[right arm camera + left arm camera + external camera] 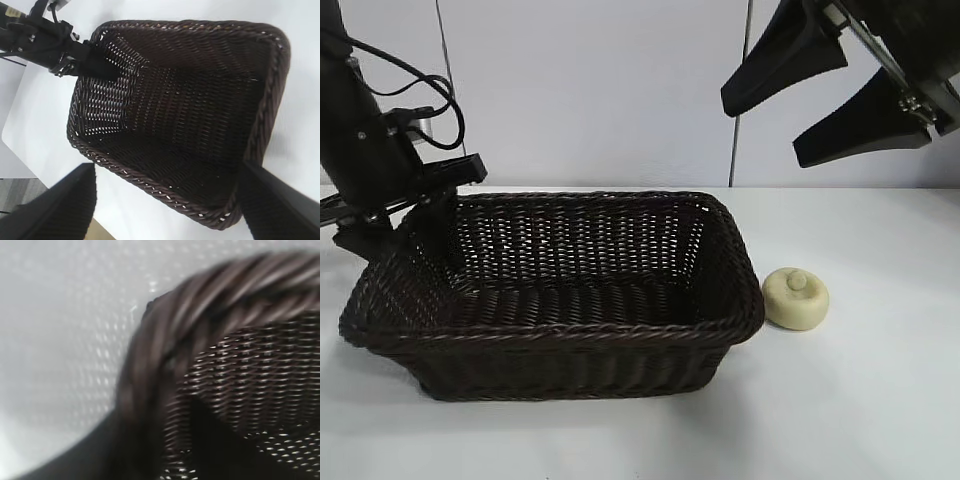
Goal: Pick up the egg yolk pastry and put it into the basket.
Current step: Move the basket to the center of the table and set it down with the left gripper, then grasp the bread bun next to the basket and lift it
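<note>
- The right gripper [835, 85] hangs high at the exterior view's upper right, its two black fingers [785, 60] spread wide with nothing between them; it sits above and behind the egg yolk pastry, well clear of it.
- In the right wrist view those same spread fingers frame the wicker basket [270, 85] below, whose floor shows bare weave only — no pastry inside.
- The left gripper [415, 215] is down at the basket's left end, at or just over the braided rim [200, 305]; one finger appears to reach inside against the left wall, but I cannot tell how far its jaws stand apart or whether they pinch the rim.
- The left wrist view gives a close look at the rim and inner wall; both dark fingers show at the bottom, one on each side of the rim.
- The egg yolk pastry [796, 298] sits upright on the white table [880, 400], knob up, just beside the basket's right end and outside it; nothing touches it.
- Progress, as I judge it: the pastry is not yet picked up; the approach, the grasp, the carry over the rim and the release all remain — the right arm looks the better placed for them.
</note>
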